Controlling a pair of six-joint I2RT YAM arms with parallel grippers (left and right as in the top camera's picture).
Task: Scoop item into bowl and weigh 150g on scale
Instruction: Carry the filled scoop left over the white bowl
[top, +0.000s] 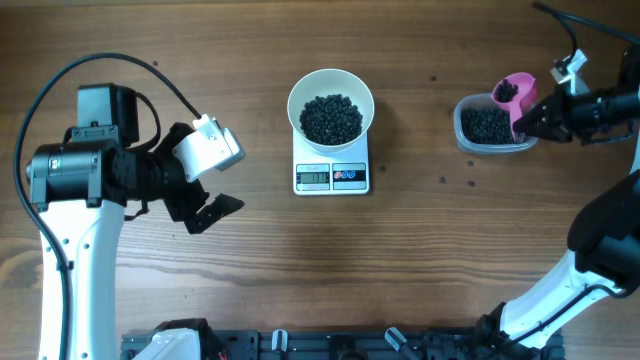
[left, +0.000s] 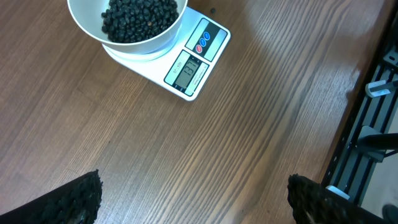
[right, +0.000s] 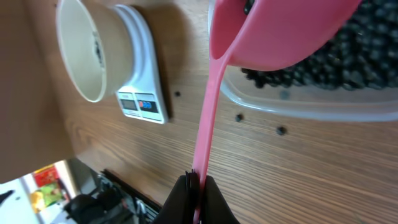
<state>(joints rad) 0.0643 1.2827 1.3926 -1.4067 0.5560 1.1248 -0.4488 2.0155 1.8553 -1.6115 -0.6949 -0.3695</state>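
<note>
The black beads (top: 331, 118) already form a good heap in the white bowl (top: 352, 82), which sits on the scale (top: 331, 177) at the middle of the table (top: 250, 270). We cannot read the display (left: 188, 70), so we cannot tell how close we are to the target weight. More beads lie in the clear tub (top: 470, 140) well to the right, with a few strays on the wood beside it. The pink scoop (right: 280, 31) hangs over that tub, seemingly with some beads in it, and our right gripper (right: 197, 186) is clamped on the end of its handle. Our left gripper (left: 193, 202) hovers with its jaws wide apart and empty, left of the scale. We judge this a topping-up load. Next we must carry the scoop level to the bowl and tip in small doses.
</note>
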